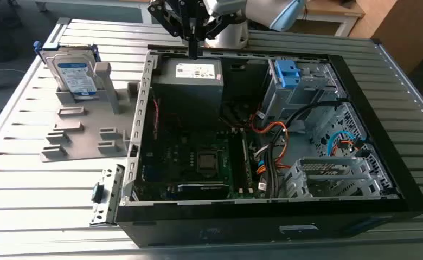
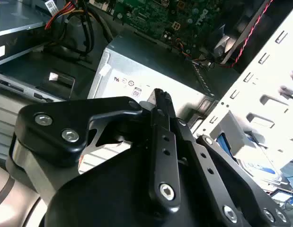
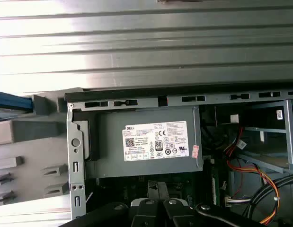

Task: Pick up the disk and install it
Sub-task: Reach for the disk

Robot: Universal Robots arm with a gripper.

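The disk stands upright in a grey holder on the slatted table, at the exterior view's left of the open computer case. It is silver-grey with a white and blue label and blue edging. Its blue edge also peeks in at the picture's border in the first wrist view, and part of its label appears in the second wrist view. My gripper hangs over the case's back wall, just above the grey power supply, well apart from the disk. Its fingers are pressed together with nothing between them.
Inside the case lie the motherboard, orange, black and blue cables, and a drive cage with a blue bracket at the exterior view's right. The power supply's white sticker faces the camera. The slatted table surrounds the case.
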